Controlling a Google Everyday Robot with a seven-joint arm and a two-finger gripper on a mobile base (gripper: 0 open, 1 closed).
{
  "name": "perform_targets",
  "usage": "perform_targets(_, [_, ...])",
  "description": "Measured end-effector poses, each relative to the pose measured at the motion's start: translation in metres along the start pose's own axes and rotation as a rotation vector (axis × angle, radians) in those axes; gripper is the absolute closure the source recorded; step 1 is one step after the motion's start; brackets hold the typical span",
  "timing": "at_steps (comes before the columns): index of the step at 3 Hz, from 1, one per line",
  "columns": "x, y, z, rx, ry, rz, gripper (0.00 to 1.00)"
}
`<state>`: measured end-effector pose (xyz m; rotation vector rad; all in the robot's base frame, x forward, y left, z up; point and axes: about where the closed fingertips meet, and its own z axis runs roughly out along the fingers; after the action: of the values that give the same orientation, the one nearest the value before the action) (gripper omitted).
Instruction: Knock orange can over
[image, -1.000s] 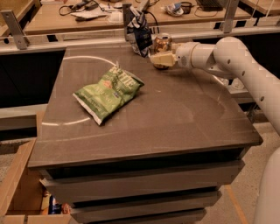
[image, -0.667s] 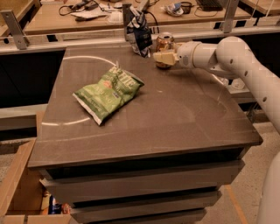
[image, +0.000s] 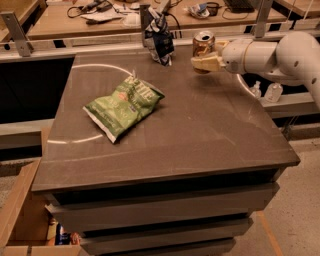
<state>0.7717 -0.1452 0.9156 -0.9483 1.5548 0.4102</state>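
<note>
The orange can (image: 203, 44) is held upright just above the far right part of the dark table (image: 200, 130), its silver top and pull tab showing. My gripper (image: 206, 62) reaches in from the right on a white arm (image: 270, 55) and grips the can between its fingers. The can's base shows below the gripper.
A green chip bag (image: 124, 106) lies left of centre on the table. A dark blue-and-white snack bag (image: 159, 40) stands at the far edge, left of the can. A cluttered wooden bench (image: 100, 20) runs behind. Clear bottles (image: 274, 92) sit on a ledge at right.
The gripper has moved up and to the right, carrying the can. The can is still upright but no longer in the same place.
</note>
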Motion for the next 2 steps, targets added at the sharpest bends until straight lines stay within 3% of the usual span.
perform_targets(1, [-0.008,0.010,-0.029,-0.075,0.031,-0.174,1.00])
perform_targets(2, [-0.018,0.032,-0.052,-0.187,0.067,-0.403,1.00])
